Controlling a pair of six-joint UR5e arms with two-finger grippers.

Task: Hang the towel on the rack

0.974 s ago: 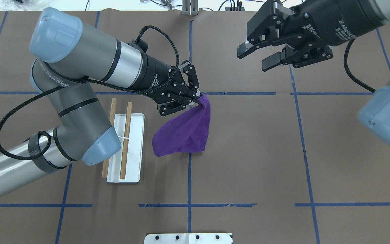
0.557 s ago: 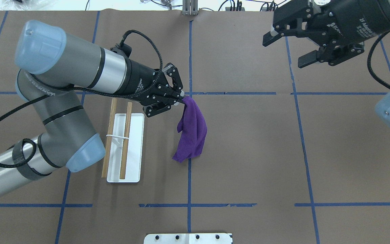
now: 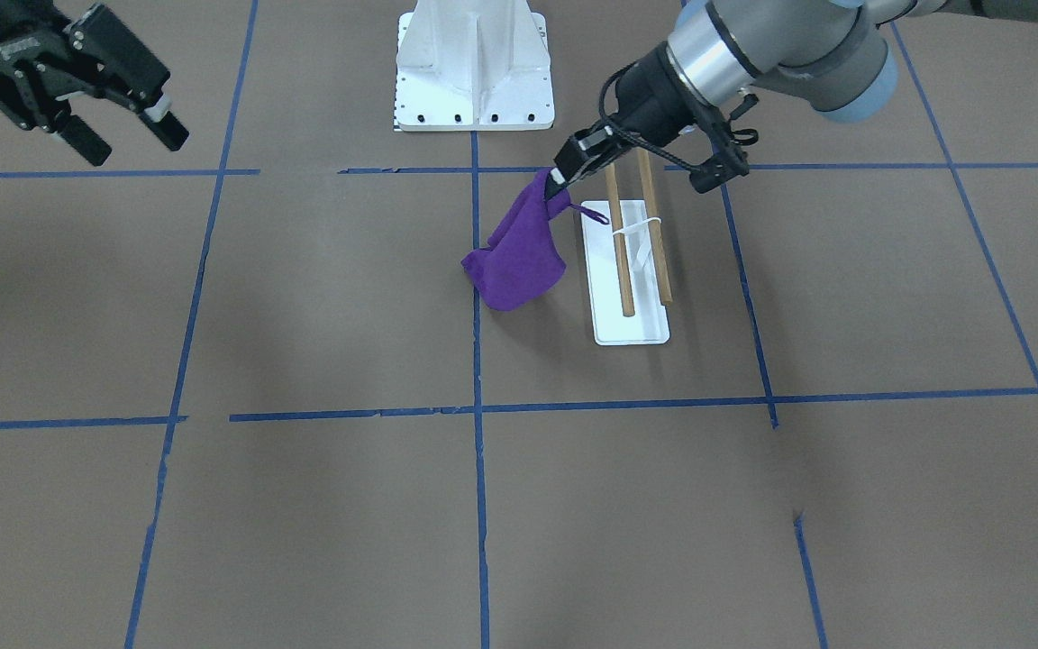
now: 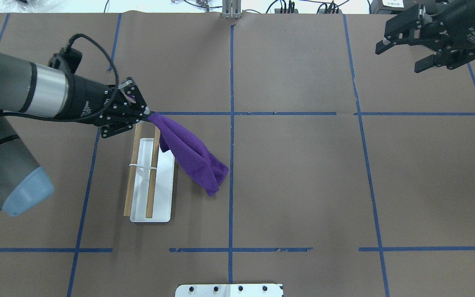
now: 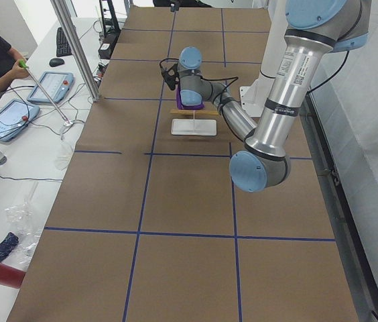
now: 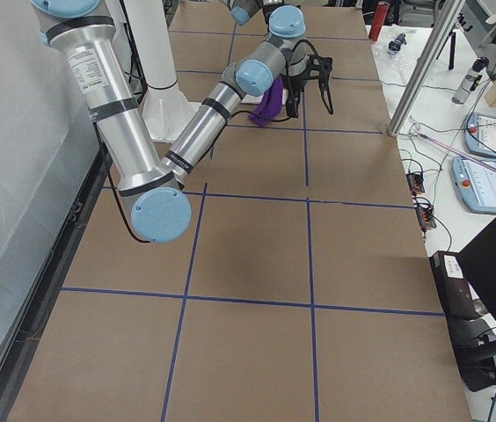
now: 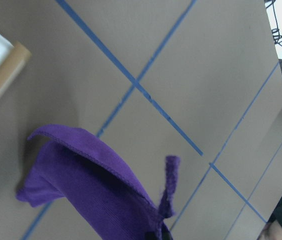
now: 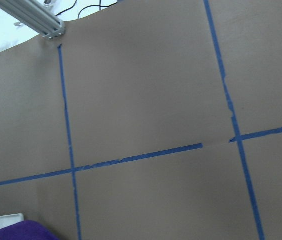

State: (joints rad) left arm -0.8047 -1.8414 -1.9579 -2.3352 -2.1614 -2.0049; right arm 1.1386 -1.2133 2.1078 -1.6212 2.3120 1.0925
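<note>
One view, overhead, overlaps towel (image 4: 192, 154) and rack (image 4: 161, 198); your front view shows it hanging beside, left hand (image 3: 559, 183) clamping its corner.

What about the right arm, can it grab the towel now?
Probably not yet: nothing blocks it, but the right gripper hovers far from the towel, which the left gripper holds.
</note>
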